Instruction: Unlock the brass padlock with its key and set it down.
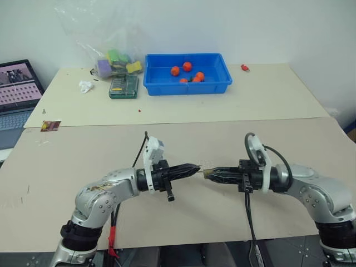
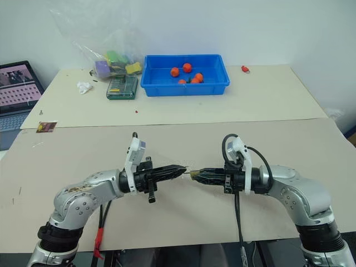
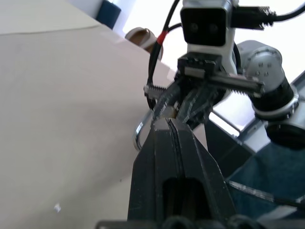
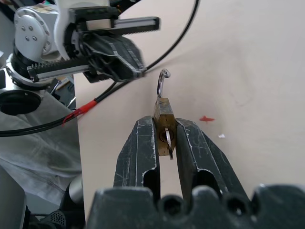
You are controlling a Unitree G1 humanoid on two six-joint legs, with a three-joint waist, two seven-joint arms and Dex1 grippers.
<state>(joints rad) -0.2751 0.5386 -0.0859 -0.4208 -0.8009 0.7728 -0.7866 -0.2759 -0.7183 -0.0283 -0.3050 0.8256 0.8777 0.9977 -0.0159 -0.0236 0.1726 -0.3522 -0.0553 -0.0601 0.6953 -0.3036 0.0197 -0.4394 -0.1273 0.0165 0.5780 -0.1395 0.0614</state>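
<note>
My right gripper (image 4: pixel 165 123) is shut on the brass padlock (image 4: pixel 163 109), pinching its golden body between the two fingers. The silver shackle (image 4: pixel 162 83) stands out past the fingertips as a hook with one end free. The key (image 4: pixel 168 138), silvery, sits at the body's near end between the fingers. Both grippers meet tip to tip above the middle of the near table (image 1: pixel 83 161). My left gripper (image 1: pixel 194 168) is shut, its tip just short of the shackle (image 3: pixel 138 136), with nothing seen between its fingers.
On the far table stand a blue bin (image 1: pixel 188 89) with orange balls, a plastic bag of toys (image 1: pixel 114 61), a green box (image 1: pixel 123 86), crumpled paper (image 1: pixel 85 86) and a small red object (image 1: pixel 245 68). A laptop (image 1: pixel 16 94) sits at far left. A small card (image 1: pixel 50 126) lies at the near table's left corner.
</note>
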